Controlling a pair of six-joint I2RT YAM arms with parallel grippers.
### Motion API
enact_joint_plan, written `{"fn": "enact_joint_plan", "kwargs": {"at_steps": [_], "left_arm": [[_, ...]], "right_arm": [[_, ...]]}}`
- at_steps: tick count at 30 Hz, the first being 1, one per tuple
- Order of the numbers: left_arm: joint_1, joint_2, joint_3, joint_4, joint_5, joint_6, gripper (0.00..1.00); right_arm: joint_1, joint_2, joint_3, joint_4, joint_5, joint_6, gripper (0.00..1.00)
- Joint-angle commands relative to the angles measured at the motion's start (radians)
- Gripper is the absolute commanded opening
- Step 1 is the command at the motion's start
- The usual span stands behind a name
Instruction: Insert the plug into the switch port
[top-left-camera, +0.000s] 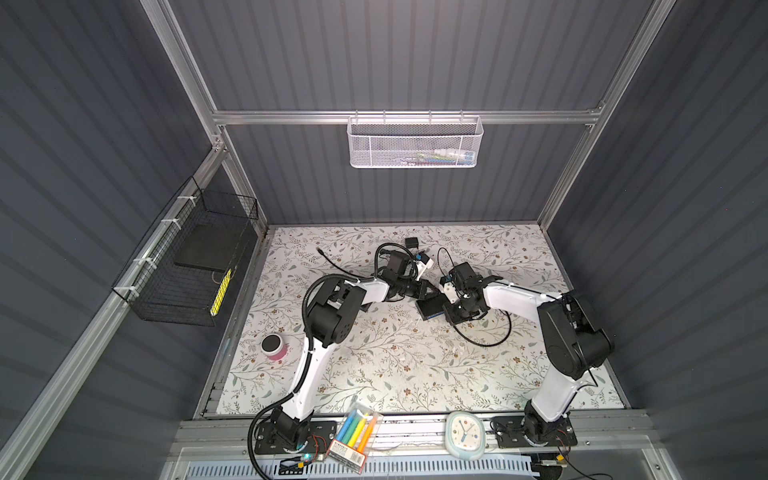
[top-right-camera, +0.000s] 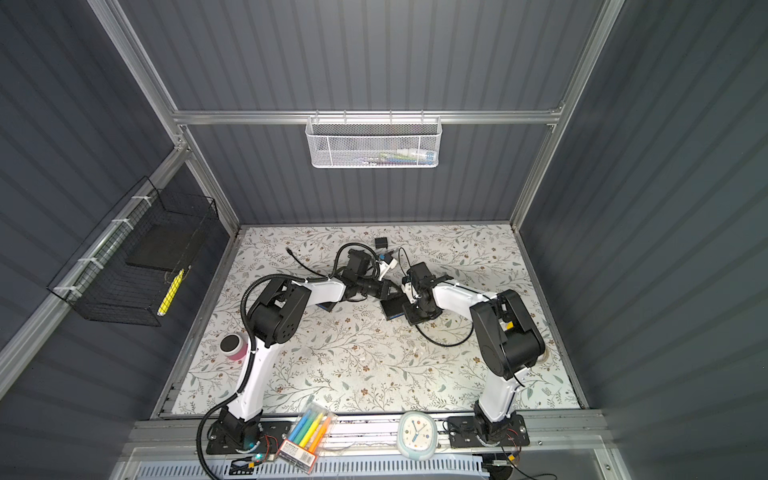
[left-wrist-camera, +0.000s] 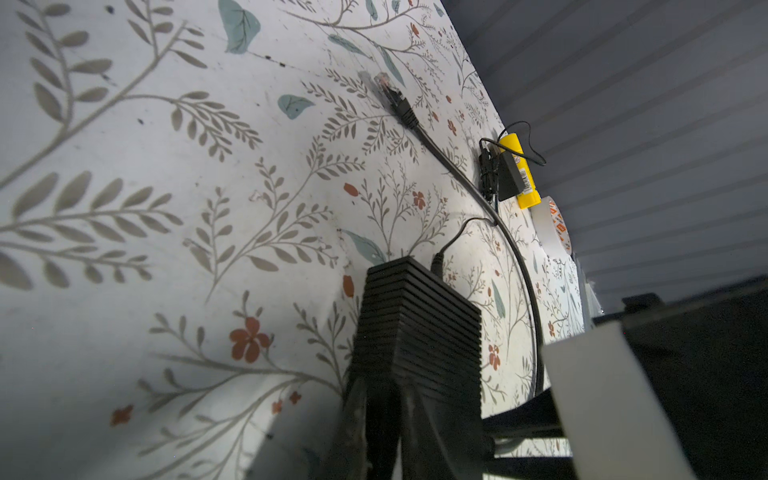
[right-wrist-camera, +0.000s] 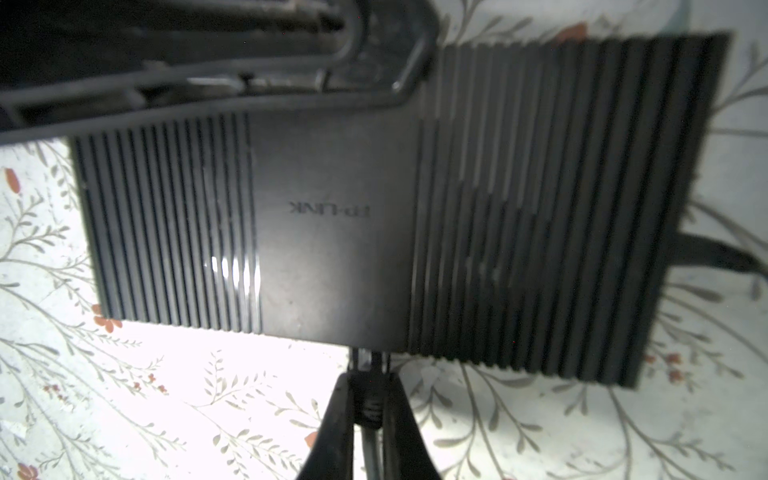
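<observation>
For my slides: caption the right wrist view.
Right pincer holds the plug at the switch edge.

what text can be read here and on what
"TP-LINK": black ribbed plastic switch box, upside down in right wrist view
Too small: label on clear pack of coloured markers, numerals on pale blue clock
Blurred: barcode label on yellow tube, orange print on white tape roll

White arm links, black joints, ribbed cable

By the left edge of the worktop stands a pink, black-topped cylinder; a marker pack and a pale clock lie past its front edge.
</observation>
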Motion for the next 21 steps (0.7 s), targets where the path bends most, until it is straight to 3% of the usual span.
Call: {"fn": "enact_joint_plan", "kwargs": {"at_steps": [1,10,21], "left_arm": [[-0.091,0.064,-0.060,-0.172,0.130,-0.014,0.16],[-0.097,0.069,-0.062,-0.156,0.132,-0.028,0.15],[-0.098,0.063,-0.068,-0.159,0.135,-0.025,0.14]], "right_arm": [[-0.022,0.033,0.089,0.287,0.068,-0.006,0.00],[-0.017,-0.032,0.116,0.274,0.083,-0.012,0.00],[-0.018,0.077,0.123,0.328,0.082,0.000,0.00]]}}
